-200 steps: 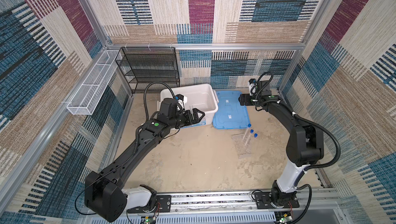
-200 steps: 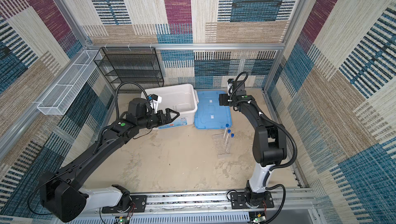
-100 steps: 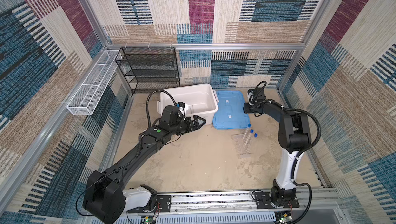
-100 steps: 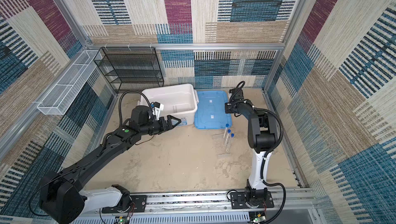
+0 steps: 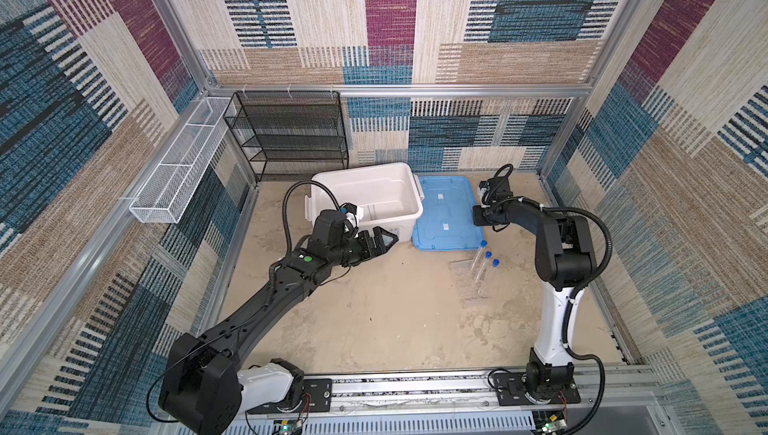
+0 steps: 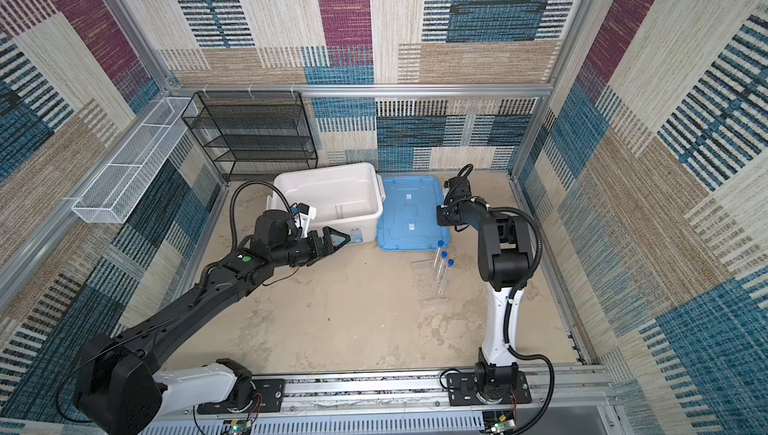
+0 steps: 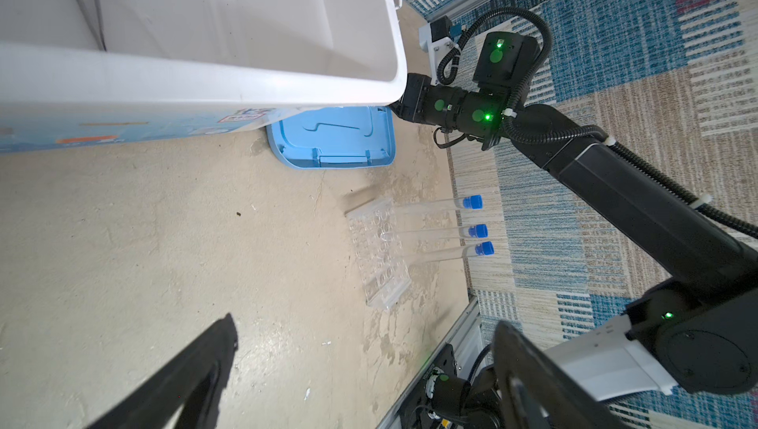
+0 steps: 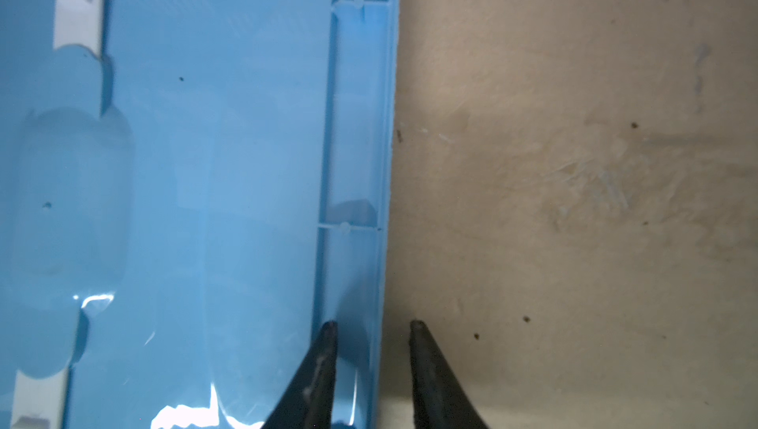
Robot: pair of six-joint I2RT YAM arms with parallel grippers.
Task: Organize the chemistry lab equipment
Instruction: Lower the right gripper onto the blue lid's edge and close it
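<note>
**Lid first, tubes waiting**

Black shelf (image 5: 286, 133) against the back wall, upper left of centre in both top views; probably a home for sorted things. Just below and right of it, white box (image 5: 361, 169), open-topped, likely so that small things can drop in. Close against its right side, blue lid (image 5: 444, 212), flat on the table (image 5: 395, 308), seemingly underside up, kept off the box mouth.

Right gripper (image 8: 371, 322) at the lid's right edge, centre right of a top view. Narrow, with one finger over the lid's inner channel, one over bare table, rim between them. Looks set to pinch that rim, since a flat lid offers no other hold; no firm clamp visible yet.

Left gripper (image 5: 384, 241) wide, holding nothing, just in front of the box's front wall at centre frame. Seems parked out of the way of the lid work.

Lower right of centre, below the lid: clear rack (image 7: 381, 254) standing on the table, three test tubes (image 7: 434, 230) upright in it, blue caps up. Touched by neither gripper. Other small lab things not in view.
</note>
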